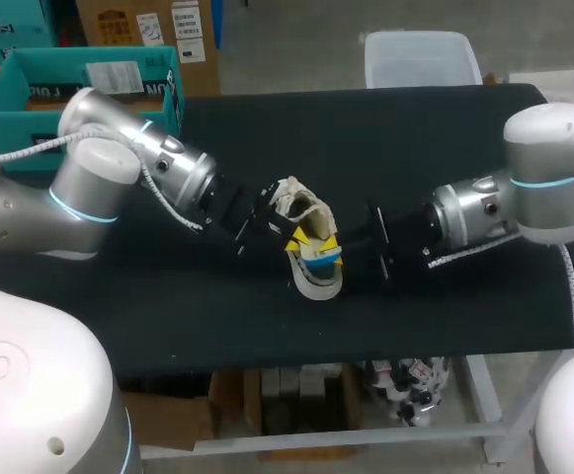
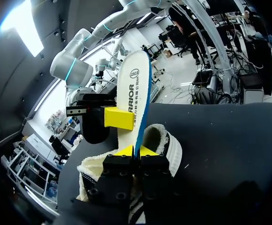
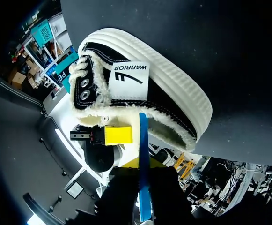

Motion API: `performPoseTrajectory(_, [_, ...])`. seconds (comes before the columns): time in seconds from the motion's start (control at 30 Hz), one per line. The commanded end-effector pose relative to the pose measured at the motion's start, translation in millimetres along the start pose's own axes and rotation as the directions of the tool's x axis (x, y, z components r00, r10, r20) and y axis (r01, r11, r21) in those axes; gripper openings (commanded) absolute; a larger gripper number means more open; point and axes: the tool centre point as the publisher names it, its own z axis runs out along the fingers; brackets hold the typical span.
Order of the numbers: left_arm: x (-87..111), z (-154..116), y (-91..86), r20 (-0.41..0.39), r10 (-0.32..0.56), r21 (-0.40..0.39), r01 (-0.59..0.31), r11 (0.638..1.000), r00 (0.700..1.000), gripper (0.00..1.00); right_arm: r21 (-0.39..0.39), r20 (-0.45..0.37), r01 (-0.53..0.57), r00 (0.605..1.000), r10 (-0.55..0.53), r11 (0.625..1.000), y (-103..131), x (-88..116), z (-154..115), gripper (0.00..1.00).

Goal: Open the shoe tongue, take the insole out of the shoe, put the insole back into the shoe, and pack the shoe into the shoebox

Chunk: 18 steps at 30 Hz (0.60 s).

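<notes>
A black canvas shoe (image 1: 311,281) with a white sole and fleece lining lies mid-table, between my two arms. The white insole (image 2: 132,89) with a blue edge stands up out of the shoe's opening (image 2: 157,140). My left gripper (image 2: 136,151) is shut on the insole's lower part, just above the shoe. My right gripper (image 3: 143,164) comes in from the other side and is shut on the same insole (image 3: 143,140). One yellow fingertip of the right gripper (image 2: 119,117) presses on the insole's white face. In the head view the left gripper (image 1: 285,232) and the right gripper (image 1: 338,245) meet over the shoe.
A teal open shoebox (image 1: 30,109) stands at the table's far left corner, behind my left arm. The black table (image 1: 415,148) stretches bare behind and in front of the shoe. The front edge runs close below the shoe.
</notes>
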Motion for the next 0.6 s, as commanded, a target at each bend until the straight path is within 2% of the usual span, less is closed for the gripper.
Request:
performPoseTrajectory(0.03, [2.2,-1,-1.5,0.005,-0.002,-0.003,0.002,1.0,1.0,0.1,0.0,-0.002,0.001,1.0,-0.001,1.0,1,-1,0,0.0])
performPoseTrajectory(0.07, [2.6,-1,-4.4,0.005,0.0,-0.002,0.0,1.0,1.0,0.35,0.0,-0.001,0.003,1.0,-0.003,1.0,1,-1,0,0.0])
performPoseTrajectory(0.17, [3.3,-2,-14.1,-0.002,0.029,0.001,-0.029,1.0,1.0,0.45,-0.005,0.002,0.009,1.0,-0.009,1.0,0,0,1,0.0])
performPoseTrajectory(0.23, [4.4,0,-22.1,-0.01,0.05,0.004,-0.05,0.999,0.999,0.46,-0.01,0.001,0.011,1.0,-0.011,1.0,0,1,1,0.0])
performPoseTrajectory(0.27, [4.6,1,-24.9,-0.014,0.06,0.003,-0.06,0.998,0.998,0.45,-0.011,0.001,0.012,1.0,-0.012,1.0,0,1,1,0.0])
performPoseTrajectory(0.33, [4.9,4,-29.8,-0.019,0.073,0.002,-0.073,0.997,0.997,0.31,-0.012,0.001,0.013,1.0,-0.013,1.0,0,1,2,0.0])
performPoseTrajectory(0.37, [4.4,4,-30.6,-0.02,0.079,-0.001,-0.079,0.997,0.997,0.09,-0.014,0.003,0.012,1.0,-0.012,1.0,1,1,3,0.0])
performPoseTrajectory(0.4, [4.2,5,-31.7,-0.022,0.082,-0.002,-0.082,0.997,0.996,0.0,-0.017,0.006,0.011,1.0,-0.011,1.0,1,0,3,0.0])
performPoseTrajectory(0.6, [0.4,5,-26.4,-0.032,0.084,-0.01,-0.084,0.996,0.996,0.0,-0.028,0.017,0.012,1.0,-0.012,1.0,6,1,5,0.0])
